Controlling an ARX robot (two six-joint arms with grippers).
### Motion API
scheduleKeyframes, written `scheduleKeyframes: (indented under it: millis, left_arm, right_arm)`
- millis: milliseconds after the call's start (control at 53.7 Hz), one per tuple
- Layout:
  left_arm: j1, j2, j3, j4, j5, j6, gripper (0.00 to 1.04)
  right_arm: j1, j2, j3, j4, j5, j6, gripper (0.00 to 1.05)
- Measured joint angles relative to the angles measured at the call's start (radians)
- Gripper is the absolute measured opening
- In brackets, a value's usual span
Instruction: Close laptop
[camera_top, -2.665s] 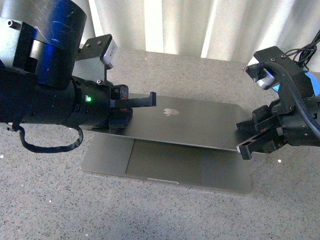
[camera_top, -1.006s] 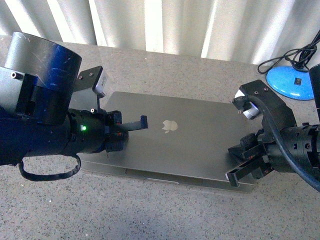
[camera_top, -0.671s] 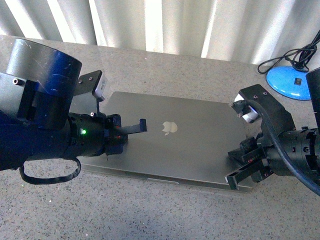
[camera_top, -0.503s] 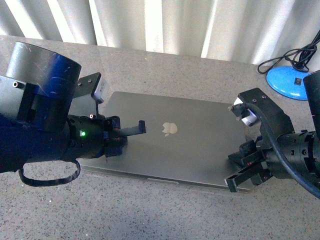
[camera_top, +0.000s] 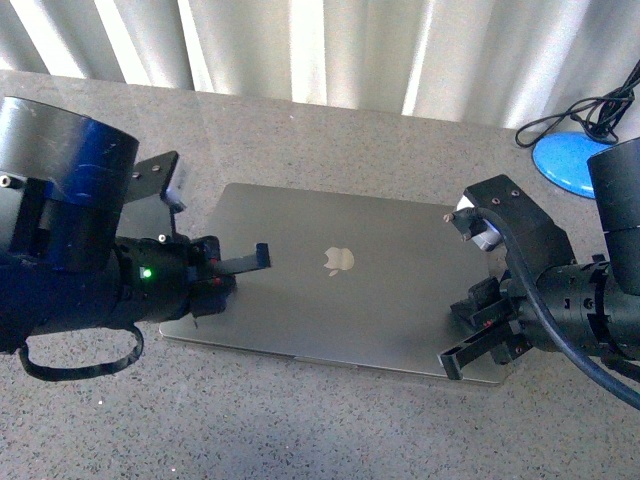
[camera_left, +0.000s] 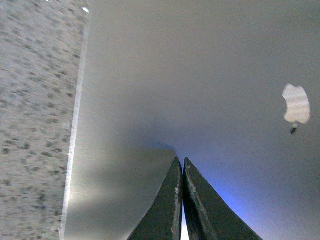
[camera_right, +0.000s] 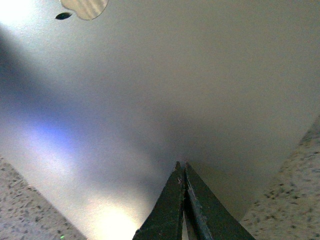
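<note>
A grey laptop (camera_top: 340, 290) lies with its lid facing up on a speckled counter (camera_top: 330, 150), with the left gripper (camera_top: 262, 254) and right gripper (camera_top: 450, 362) over opposite ends of its lid, each pinched together and empty, likely to press it evenly shut.
</note>
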Motion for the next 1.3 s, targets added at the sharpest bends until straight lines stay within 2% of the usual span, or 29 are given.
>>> scheduleKeyframes:
  millis: [224,354,540,745,876,969,1062,1099,1211,1304]
  left_arm:
    - [0.076,-0.092,-0.066,0.119,-0.233,0.020,0.04]
    - [0.167,-0.240,-0.131,0.166,-0.349,0.005,0.04]
    - [0.314,-0.568,-0.262,0.121,-0.464,-0.024,0.04]
    - [0.342,-0.819,-0.377,0.082,-0.557,-0.019,0.04]
    - [0.323,-0.976,-0.471,0.003,-0.677,-0.025,0.04]
    - [0.320,-1.018,-0.484,-0.004,-0.691,-0.029,0.04]
    - [0.319,-1.018,-0.484,-0.005,-0.690,-0.030,0.21]
    - [0.318,-1.018,-0.484,-0.005,-0.690,-0.030,0.26]
    - [0.318,-1.018,-0.484,-0.005,-0.690,-0.030,0.46]
    - [0.318,-1.018,-0.484,-0.005,-0.690,-0.030,0.69]
  right_arm:
    - [-0.013,-0.102,-0.078,0.186,0.082,-0.050,0.01]
    - [-0.064,-0.232,-0.098,0.180,0.102,-0.062,0.01]
    - [-0.172,-0.492,-0.195,0.102,0.031,-0.087,0.01]
    - [-0.242,-0.719,-0.262,-0.003,-0.039,-0.088,0.01]
    - [-0.299,-0.897,-0.320,-0.071,-0.087,-0.087,0.01]
    - [-0.356,-1.055,-0.368,-0.138,-0.117,-0.068,0.01]
    - [-0.398,-1.173,-0.402,-0.192,-0.136,-0.074,0.01]
    - [-0.410,-1.207,-0.406,-0.226,-0.150,-0.075,0.05]
    - [-0.422,-1.259,-0.414,-0.258,-0.160,-0.076,0.24]
    - [-0.423,-1.258,-0.414,-0.261,-0.160,-0.076,0.47]
